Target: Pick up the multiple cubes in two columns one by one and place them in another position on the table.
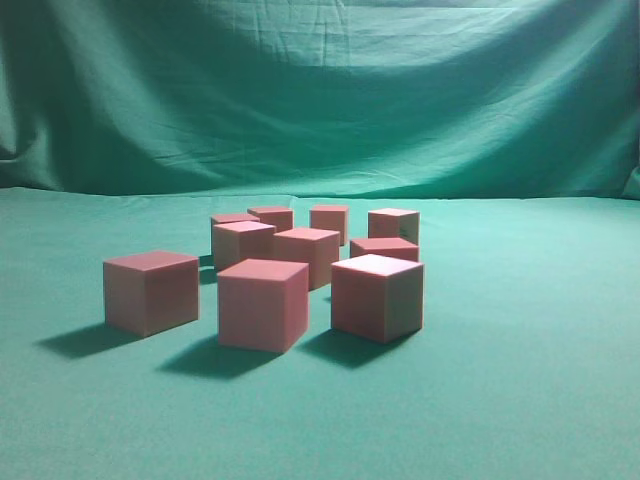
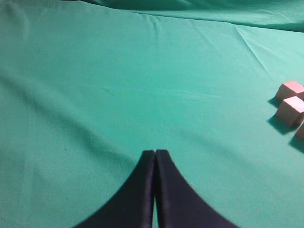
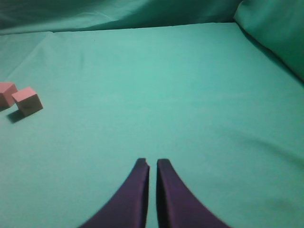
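Observation:
Several salmon cubes (image 1: 263, 303) stand on the teal-green table (image 1: 520, 400) in the middle of the exterior view, in rough rows running away from the camera. No gripper shows in that view. My left gripper (image 2: 155, 153) is shut and empty over bare cloth; cubes (image 2: 289, 110) show at its view's right edge, far from the fingers. My right gripper (image 3: 153, 163) is shut with a thin slit between the fingers, empty, over bare cloth; two cubes (image 3: 27, 101) show at the left edge of its view.
A draped green cloth backdrop (image 1: 320, 90) hangs behind the table. Cloth folds rise at the right of the right wrist view (image 3: 275, 33). Bare cloth lies to the left, right and front of the cubes.

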